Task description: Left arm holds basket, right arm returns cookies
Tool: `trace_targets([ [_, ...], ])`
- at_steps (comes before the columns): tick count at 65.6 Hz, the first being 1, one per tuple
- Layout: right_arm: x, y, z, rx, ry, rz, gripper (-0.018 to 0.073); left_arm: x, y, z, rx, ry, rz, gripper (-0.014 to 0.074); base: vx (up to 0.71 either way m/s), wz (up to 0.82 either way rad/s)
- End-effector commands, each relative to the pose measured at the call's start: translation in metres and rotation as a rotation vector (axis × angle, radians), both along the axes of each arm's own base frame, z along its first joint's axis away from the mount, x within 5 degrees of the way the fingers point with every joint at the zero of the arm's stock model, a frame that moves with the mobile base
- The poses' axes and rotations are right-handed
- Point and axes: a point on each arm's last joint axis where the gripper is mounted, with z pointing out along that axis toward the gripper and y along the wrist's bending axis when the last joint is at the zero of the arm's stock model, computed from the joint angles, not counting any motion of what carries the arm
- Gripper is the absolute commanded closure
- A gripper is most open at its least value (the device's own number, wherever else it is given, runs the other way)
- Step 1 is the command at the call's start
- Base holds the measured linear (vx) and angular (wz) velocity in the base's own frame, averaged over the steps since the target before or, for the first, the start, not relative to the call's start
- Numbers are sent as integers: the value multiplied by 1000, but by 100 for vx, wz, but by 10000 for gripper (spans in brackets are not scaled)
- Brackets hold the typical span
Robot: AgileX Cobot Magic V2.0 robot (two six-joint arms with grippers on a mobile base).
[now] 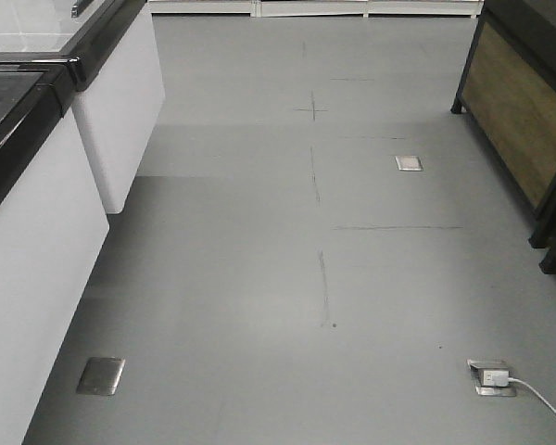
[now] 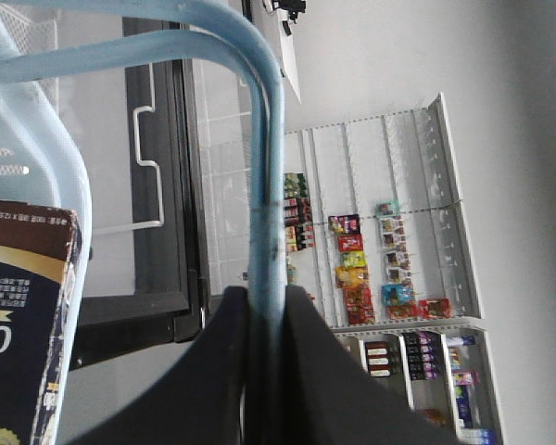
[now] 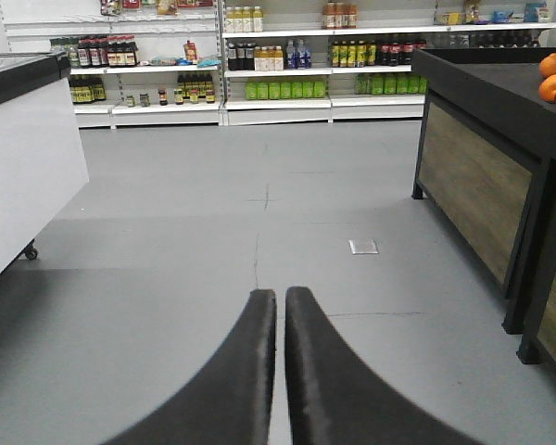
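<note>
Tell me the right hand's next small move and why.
Probably open the right hand and swing it toward the basket: it is shut and empty, facing down the aisle, while the left hand clamps the handle and the cookies sit inside.

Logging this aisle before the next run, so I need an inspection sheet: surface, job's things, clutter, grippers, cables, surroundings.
Surface: grey floor with metal floor plates.
Job's things: basket held by its handle; cookies carton shows by the basket's rim.
Clutter: nothing seen.
Grippers: left gripper shut on the basket's handle; right gripper shut, empty.
Cables: white cable plugged into a floor socket.
Surroundings: white cabinets, wooden-sided stand with oranges, drinks shelves.
</note>
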Motion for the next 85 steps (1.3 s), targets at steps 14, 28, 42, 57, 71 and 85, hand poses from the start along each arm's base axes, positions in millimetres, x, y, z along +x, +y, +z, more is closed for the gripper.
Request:
trace_targets([
  [14,0,0,1,-13,-66,0,566,-15,-20,57,117,-294,25,602,0,0],
  [28,0,0,1,-13,-66,0,566,-18,-37,67,84,-355,-26,602,0,0],
  [42,0,0,1,-13,-66,0,566,-14,-61,73,76,-379,-109,602,0,0],
  [57,0,0,1,-13,-66,0,566,-8,-94,79,39,-418,-230,602,0,0],
  [71,0,0,1,-13,-66,0,566,-1,-129,81,-13,-464,-356,602,0,0],
  [85,0,0,1,-13,-66,0,566,1,-165,84,-21,-498,-493,602,0,0],
])
